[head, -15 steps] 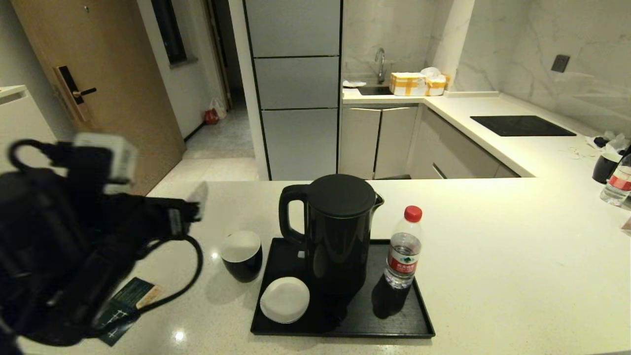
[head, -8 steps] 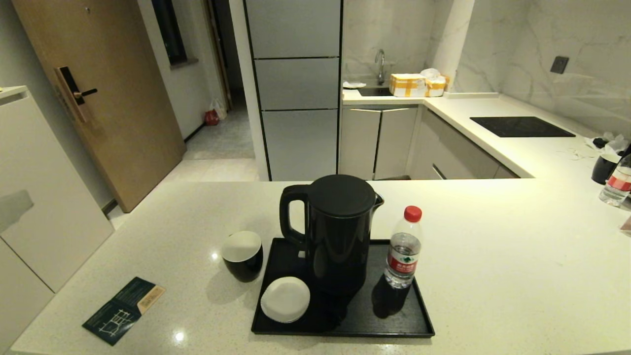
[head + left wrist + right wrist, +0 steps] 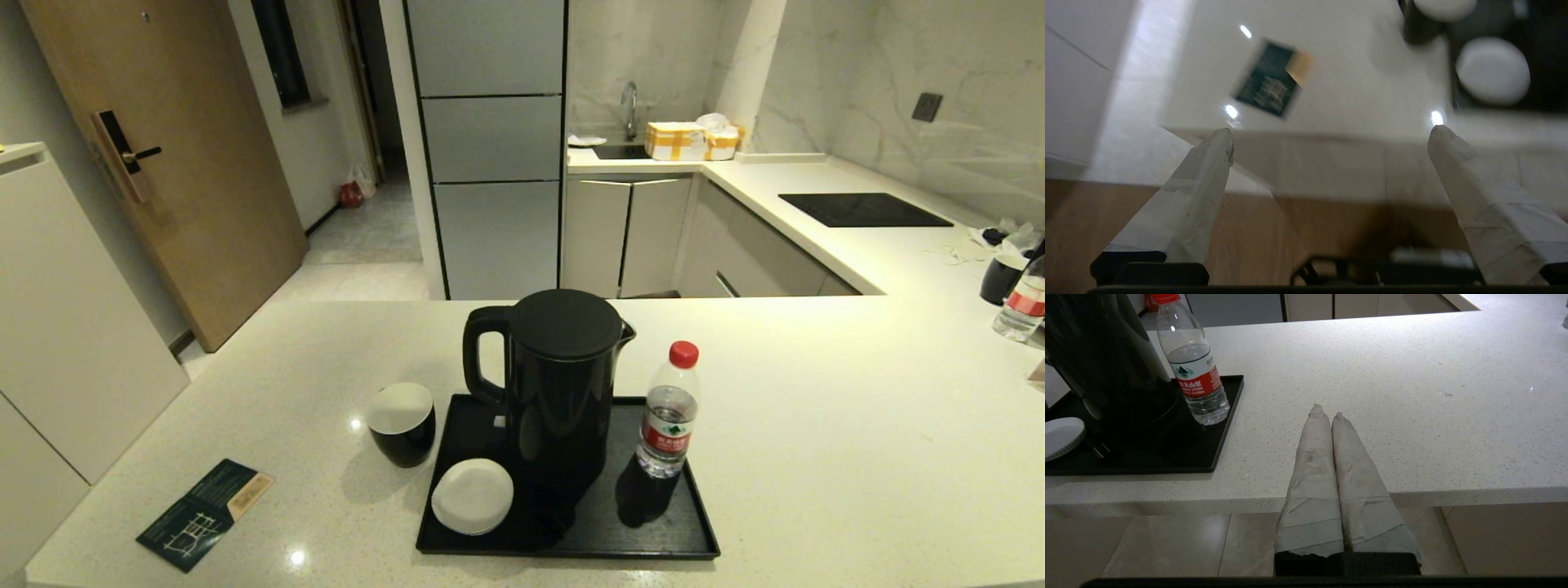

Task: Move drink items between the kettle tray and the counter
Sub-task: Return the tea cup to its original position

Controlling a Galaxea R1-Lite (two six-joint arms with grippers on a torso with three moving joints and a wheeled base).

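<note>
The black kettle [image 3: 563, 384] stands on the black kettle tray [image 3: 678, 535], with the clear red-capped bottle [image 3: 669, 412] upright on the tray beside it. The small black cup [image 3: 400, 423] sits on the cream counter [image 3: 816, 425] just left of the tray. Neither arm shows in the head view. My left gripper [image 3: 1331, 132] hangs open and empty off the counter's near edge, left of the cup. My right gripper [image 3: 1327, 412] is shut and empty, well above the counter's front edge, right of the tray [image 3: 1224, 416] and bottle [image 3: 1194, 371].
A white saucer [image 3: 472, 496] lies on the tray's front left. A dark card [image 3: 204, 513] lies on the counter near the left front corner. Another cup [image 3: 1002, 278] and bottle [image 3: 1020, 306] stand at the far right. A black hob [image 3: 865, 208] is set in the back counter.
My left arm, which filled the left of the head view a second ago, has dropped out of that view. The objects have not moved.
</note>
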